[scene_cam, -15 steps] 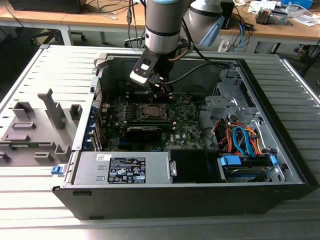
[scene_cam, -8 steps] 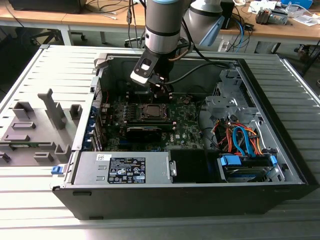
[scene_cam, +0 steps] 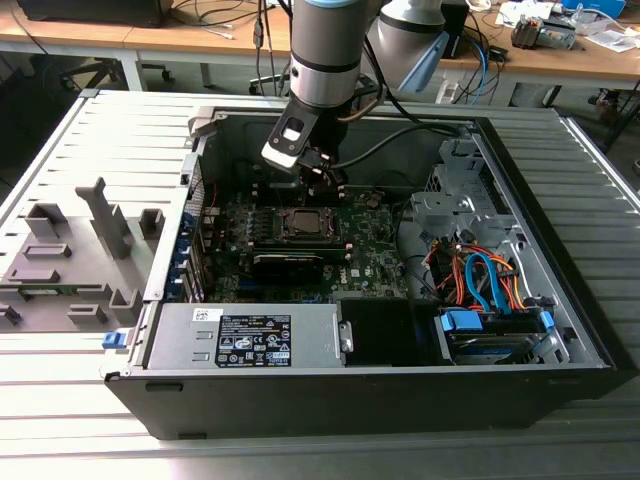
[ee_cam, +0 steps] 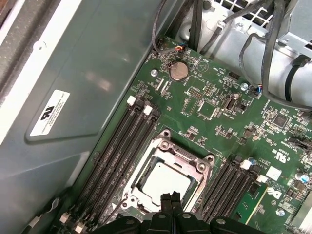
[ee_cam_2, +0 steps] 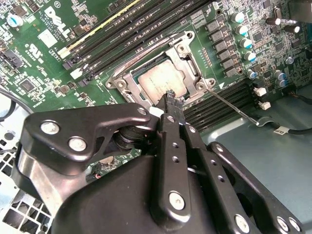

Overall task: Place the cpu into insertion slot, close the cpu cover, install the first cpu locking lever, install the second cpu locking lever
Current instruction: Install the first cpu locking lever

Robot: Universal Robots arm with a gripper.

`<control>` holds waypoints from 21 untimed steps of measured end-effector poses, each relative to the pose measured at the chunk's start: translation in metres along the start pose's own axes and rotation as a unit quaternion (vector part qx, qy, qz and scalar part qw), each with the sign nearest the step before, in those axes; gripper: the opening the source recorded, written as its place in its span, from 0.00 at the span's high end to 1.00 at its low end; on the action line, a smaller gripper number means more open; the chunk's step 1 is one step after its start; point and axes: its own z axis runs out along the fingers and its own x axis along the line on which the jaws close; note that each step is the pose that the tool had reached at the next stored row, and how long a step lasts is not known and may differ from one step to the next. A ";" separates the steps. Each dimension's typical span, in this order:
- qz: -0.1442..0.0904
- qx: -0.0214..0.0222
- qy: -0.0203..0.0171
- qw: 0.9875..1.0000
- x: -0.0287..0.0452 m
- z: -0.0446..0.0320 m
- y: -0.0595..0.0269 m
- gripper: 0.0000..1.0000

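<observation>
The cpu (ee_cam_2: pixel 161 82) lies flat in the motherboard socket, its dull silver top showing in both wrist views (ee_cam: pixel 163 181). The cpu cover (ee_cam_2: pixel 191 62), a silvery frame, lies around it (ee_cam: pixel 168 152). A thin locking lever (ee_cam_2: pixel 230 105) sticks out sideways from one socket corner. A second lever (ee_cam_2: pixel 139 54) runs along the socket side by the memory slots. My gripper (ee_cam_2: pixel 171 96) is shut with nothing in it, its tips just above the socket's edge (ee_cam: pixel 170 197). In the exterior view the gripper (scene_cam: pixel 322 178) hangs over the socket (scene_cam: pixel 305 222).
The motherboard sits inside an open computer case (scene_cam: pixel 560 340) lying on a slatted table. Black memory slots (ee_cam: pixel 119 146) flank the socket on both sides. Cable bundles (scene_cam: pixel 480 275), a drive cage and a power supply (scene_cam: pixel 250 338) fill the case. Grey fixtures (scene_cam: pixel 70 260) stand at the exterior view's left.
</observation>
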 end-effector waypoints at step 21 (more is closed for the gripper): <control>-0.026 0.001 0.000 1.000 0.0000 0.0000 0.0000 0.89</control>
